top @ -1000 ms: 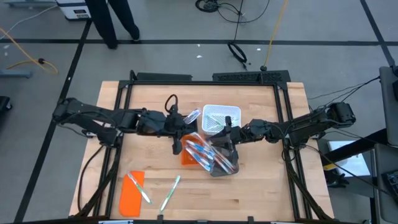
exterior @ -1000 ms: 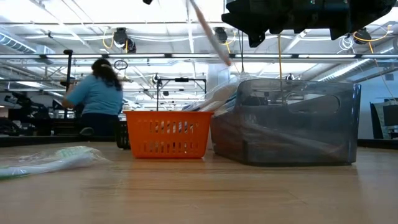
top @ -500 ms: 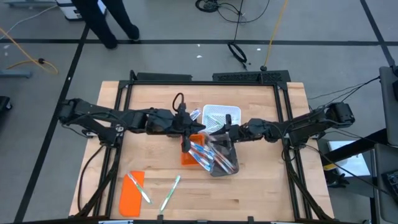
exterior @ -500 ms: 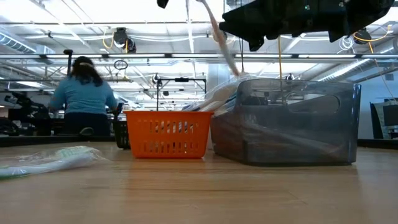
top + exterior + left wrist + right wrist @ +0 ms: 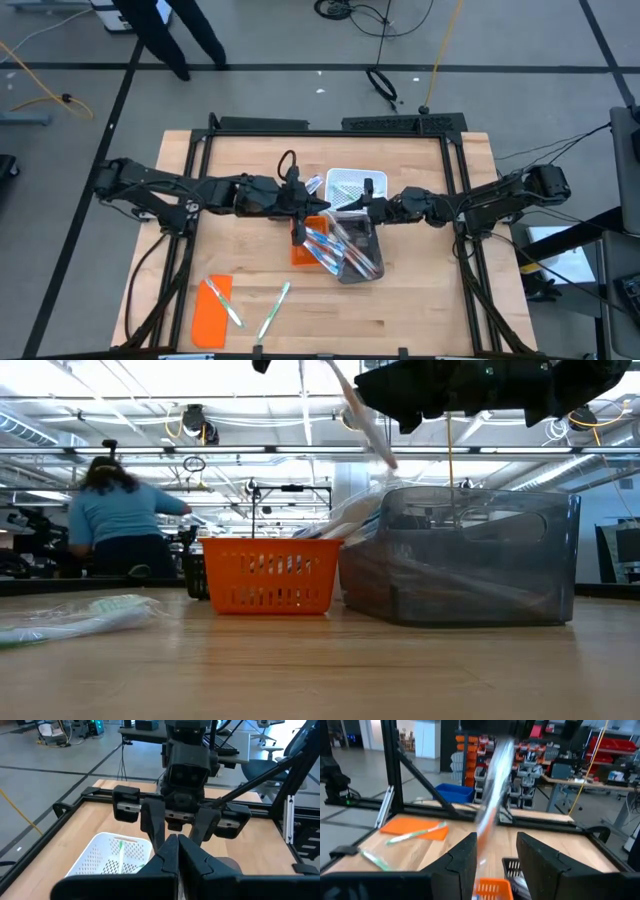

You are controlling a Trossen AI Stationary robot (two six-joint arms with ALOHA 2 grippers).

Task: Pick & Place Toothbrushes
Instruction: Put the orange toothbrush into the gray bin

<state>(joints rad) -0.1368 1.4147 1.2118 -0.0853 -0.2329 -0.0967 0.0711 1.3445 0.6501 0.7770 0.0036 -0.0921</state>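
The left gripper (image 5: pixel 303 218) pinches a blurred toothbrush (image 5: pixel 355 410) above the grey bin (image 5: pixel 355 250), its lower end hanging free. The right gripper (image 5: pixel 362 203), jaws spread, hovers at the bin's 12 o'clock rim, just beside the white basket (image 5: pixel 352 187).

Orange basket (image 5: pixel 303 247) left of grey bin (image 5: pixel 358 248), white basket (image 5: pixel 355 188) behind.

Lots of orange here
Orange basket (image 5: pixel 266 575), orange lid (image 5: pixel 211 311), white perforated basket (image 5: pixel 352 189), smoky grey bin (image 5: pixel 470 555), pale wood counter (image 5: pixel 240 250).
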